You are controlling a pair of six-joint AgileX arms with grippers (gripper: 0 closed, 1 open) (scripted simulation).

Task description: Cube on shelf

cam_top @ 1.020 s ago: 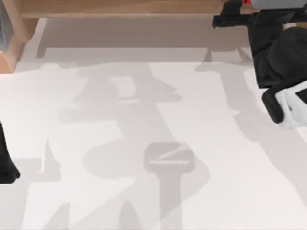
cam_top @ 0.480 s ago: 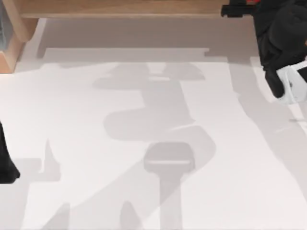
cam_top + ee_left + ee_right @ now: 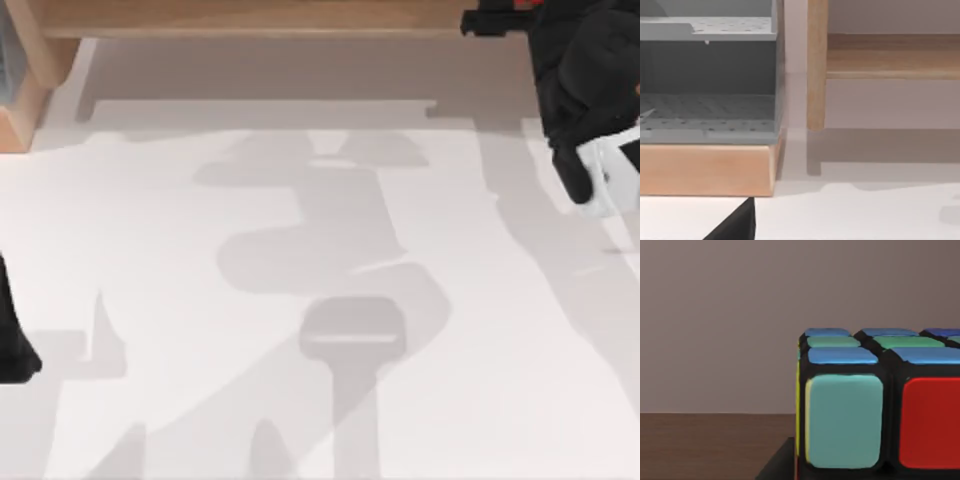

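- The cube (image 3: pixel 880 405) is seen close up in the right wrist view, with blue and green stickers on top and a pale teal and a red sticker on the facing side.
- Brown wood lies below and beside it there, apparently the shelf (image 3: pixel 250 15). Whether the cube rests on the board or hangs just above it cannot be told.
- In the top view the shelf runs along the far edge as a light-brown board, with a wooden upright (image 3: pixel 816 65) at its left end.
- The right hand (image 3: pixel 495 20) is reached out over the shelf at the far right of the top view, the dark arm folded behind it. Whether its fingers are apart or clamped on the cube cannot be told.
- The step in hand is judged to be the placing itself: the cube has been carried to the shelf and is at or near its resting spot.
- The next move would call for the cube to be settled flat on the board, then let go, with the hand drawn straight back so the cube is not dragged.
- The left arm (image 3: pixel 15 345) is parked at the left edge of the bench (image 3: pixel 300 400). Its wrist view faces a grey rack (image 3: pixel 707 75) on a wooden base; the state of its hand cannot be told.
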